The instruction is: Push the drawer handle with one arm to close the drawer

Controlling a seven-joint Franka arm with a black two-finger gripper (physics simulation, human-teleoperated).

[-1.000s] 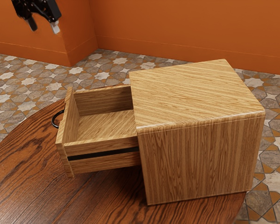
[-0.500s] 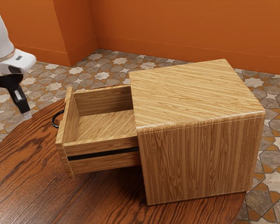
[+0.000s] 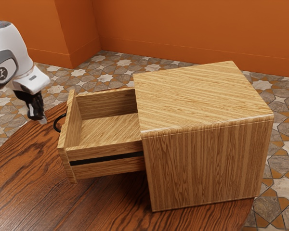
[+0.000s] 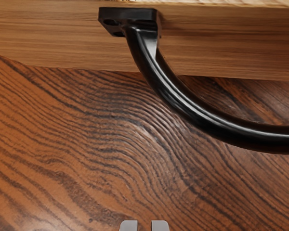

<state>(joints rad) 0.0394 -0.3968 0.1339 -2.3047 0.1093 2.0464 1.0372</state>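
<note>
Exterior view: the drawer [image 3: 103, 127] is in the left half of the frame, pulled far out of a big wooden box [image 3: 204, 96] that sits from the middle to the right. Nothing is in the drawer. A dark strip [image 3: 106, 158] runs along its side. Its round black handle [image 3: 55, 126] sticks out near the left edge. The white arm [image 3: 17, 45] comes in from the upper left, and the gripper [image 3: 42, 121] points down, just beside the handle, not touching it. In the wrist view, the two gray fingertips [image 4: 128, 225] have a small gap between them, so the gripper is open a little bit, and it holds nothing. The handle curves out from the drawer's front [image 4: 72, 43], above the brown table [image 3: 29, 192].
</note>
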